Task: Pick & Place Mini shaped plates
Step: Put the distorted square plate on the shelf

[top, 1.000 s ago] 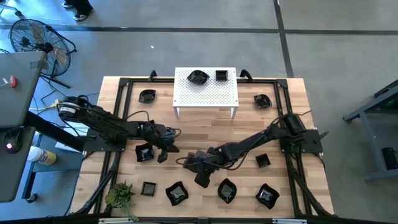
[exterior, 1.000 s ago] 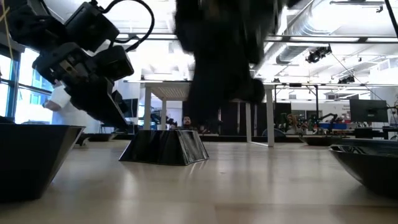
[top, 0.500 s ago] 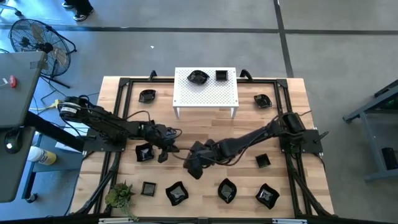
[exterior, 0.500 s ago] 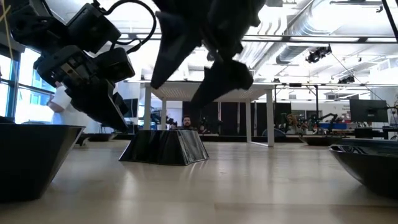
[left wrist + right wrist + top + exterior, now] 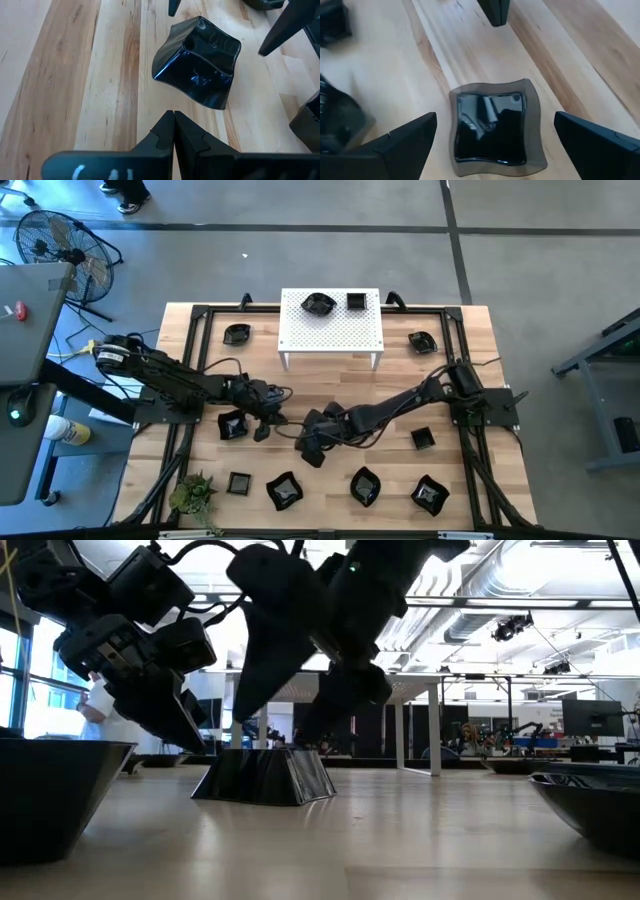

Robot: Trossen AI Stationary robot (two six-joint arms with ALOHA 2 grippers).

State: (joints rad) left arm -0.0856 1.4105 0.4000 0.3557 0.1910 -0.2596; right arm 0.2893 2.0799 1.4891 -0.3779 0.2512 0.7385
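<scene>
Our right claw point(image 5: 492, 142) is wide open, with a wavy-edged black plate point(image 5: 493, 127) lying on the table point(image 5: 580, 60) between its fingers point(image 5: 405, 140). We should come straight down, keep the plate in the middle, and squeeze its rim softly. Our left claw point(image 5: 173, 131) is closed tight, just left of it, near another small plate point(image 5: 197, 62).

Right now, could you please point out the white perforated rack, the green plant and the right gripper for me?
white perforated rack point(image 5: 332, 332): high view, bare perforated top.
green plant point(image 5: 192, 493): high view, middle of the leaves.
right gripper point(image 5: 492, 145): right wrist view, midway between the open fingertips.
</scene>
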